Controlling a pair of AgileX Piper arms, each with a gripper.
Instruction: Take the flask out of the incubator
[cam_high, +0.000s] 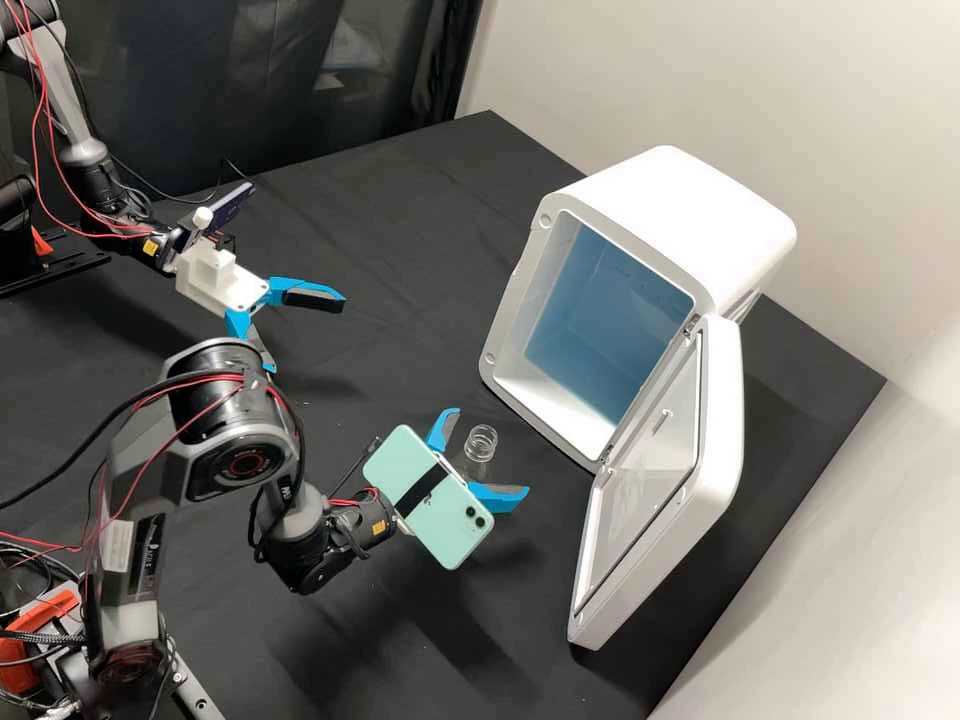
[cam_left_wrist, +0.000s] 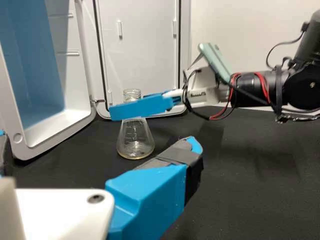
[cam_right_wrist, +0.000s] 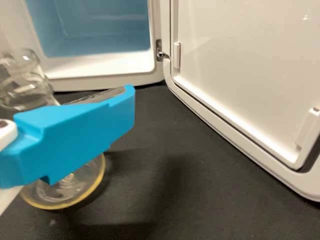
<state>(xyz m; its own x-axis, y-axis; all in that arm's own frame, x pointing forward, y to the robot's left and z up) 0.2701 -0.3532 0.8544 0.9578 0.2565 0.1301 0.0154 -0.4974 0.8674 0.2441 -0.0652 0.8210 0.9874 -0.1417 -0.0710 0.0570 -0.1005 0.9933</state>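
Flask: the small clear glass conical flask (cam_high: 481, 443) is standing upright on the black bench (cam_high: 420, 230), just outside the open mouth of the white, blue-lined incubator (cam_high: 690, 215) and near its swung-open door (cam_high: 722, 420).
Right gripper (cam_high: 487, 452): right there in front of the incubator, blue fingers spread wide to either side of the flask, not clamped on it as far as I can see.
Left gripper (cam_high: 300, 330): wide open too, holding nothing, well away from the incubator.
Key relation: the flask sits between the right fingers, neck pointing straight up, so the right arm is nearer by far.
Progress: I'd say it's out already; all that looks left is backing away without tipping it.
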